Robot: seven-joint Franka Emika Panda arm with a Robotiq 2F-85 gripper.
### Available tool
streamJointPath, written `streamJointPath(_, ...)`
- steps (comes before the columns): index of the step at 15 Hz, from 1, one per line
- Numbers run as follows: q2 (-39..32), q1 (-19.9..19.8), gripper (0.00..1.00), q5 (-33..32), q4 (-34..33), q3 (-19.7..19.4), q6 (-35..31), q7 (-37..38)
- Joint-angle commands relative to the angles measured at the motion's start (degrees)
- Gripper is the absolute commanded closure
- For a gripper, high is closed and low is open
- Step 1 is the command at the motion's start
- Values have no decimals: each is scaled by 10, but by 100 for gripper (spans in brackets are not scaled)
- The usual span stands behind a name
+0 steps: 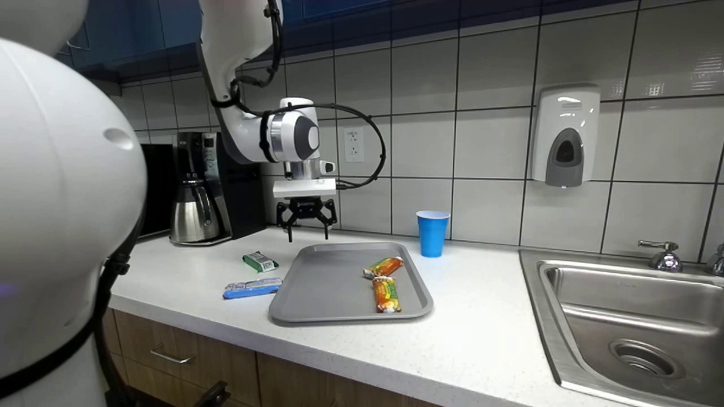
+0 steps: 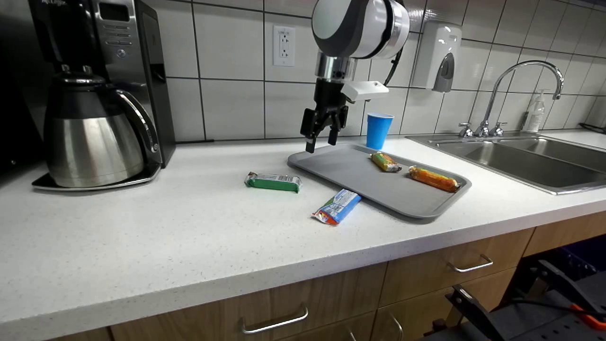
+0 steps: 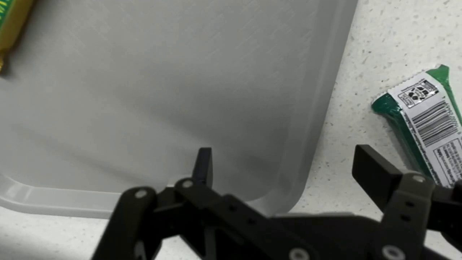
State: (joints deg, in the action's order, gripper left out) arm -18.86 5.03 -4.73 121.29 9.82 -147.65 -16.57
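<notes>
White surface (image 1: 475, 339), gray tray (image 1: 328, 282) on it, jaws spread wide with nothing gripped.
Jaws hang above a tray corner, straddling its edge in the wrist view. On tray: orange bar (image 1: 387, 294), second orange bar (image 1: 384, 267) just beside it, both well away from jaws. Off tray, on surface: blue bar (image 2: 337, 207) right at the rim, contact unclear; green bar (image 3: 435, 122) nearest, lower than the jaws, untouched, outside the gap, past one fingertip (image 3: 377, 177). Tally: two bars on tray, two off, neither of those gripped.
</notes>
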Motion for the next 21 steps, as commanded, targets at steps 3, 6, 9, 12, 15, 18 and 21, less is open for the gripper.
streamJointPath(3, -6, 2, 0, 6, 2, 28, -23, -59)
streamJointPath(6, -10, 5, 0, 9, 3, 42, -24, -74)
streamJointPath(9, -13, 11, 0, 8, 4, 53, -24, -81)
streamJointPath(12, -20, 12, 0, 14, 6, 69, -31, -102)
streamJointPath(15, -30, 15, 0, 7, 8, 80, -46, -118)
streamJointPath(18, -43, 20, 0, -1, 5, 87, -58, -131)
streamJointPath(21, -57, 27, 0, -14, 2, 87, -65, -141)
